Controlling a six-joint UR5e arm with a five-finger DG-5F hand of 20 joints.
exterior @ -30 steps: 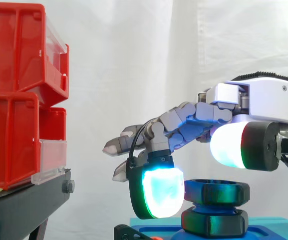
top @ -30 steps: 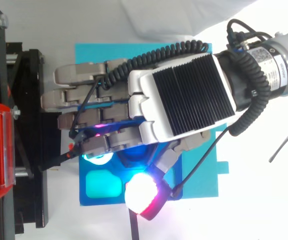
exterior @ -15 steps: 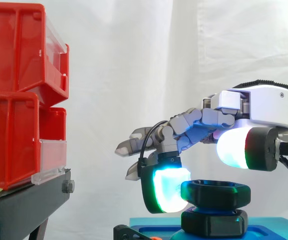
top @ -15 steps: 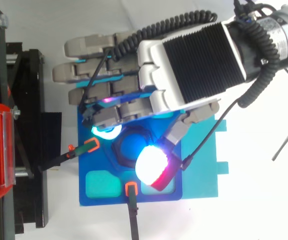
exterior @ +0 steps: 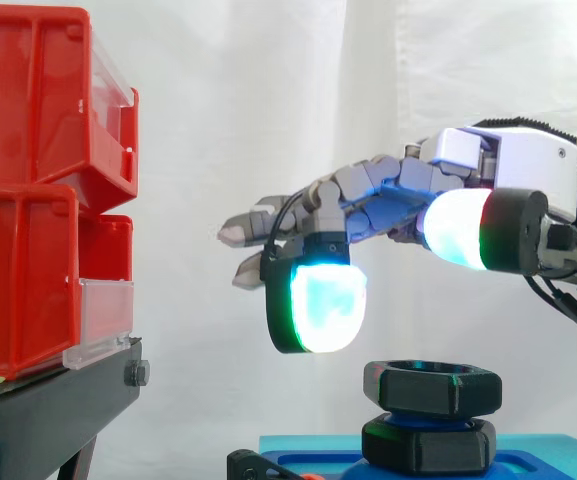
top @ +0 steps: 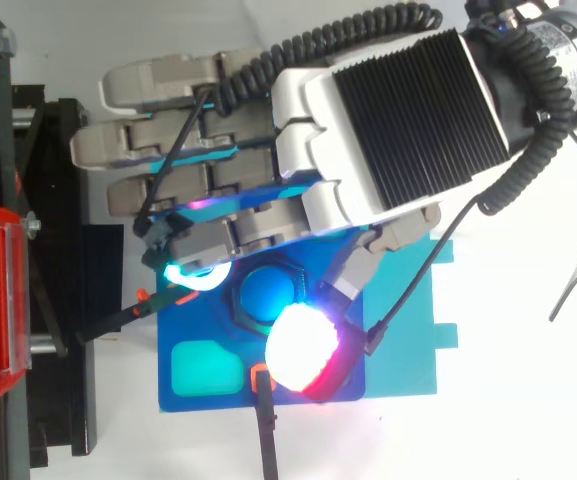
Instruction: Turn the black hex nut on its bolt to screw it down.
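There are two black hex nuts, the upper nut and the lower nut, on one blue base. Two red bins, the top bin and the bottom bin, sit on one black stand. There is one hand.

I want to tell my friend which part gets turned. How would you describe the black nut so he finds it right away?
Find the blue board at the bottom, below the robot's hand. Two black six-sided pieces are stacked there. The black hex nut is the top one, above the lower black piece, and the hand is not touching it.

White-shelled robot hand, grey fingers, glowing pads.
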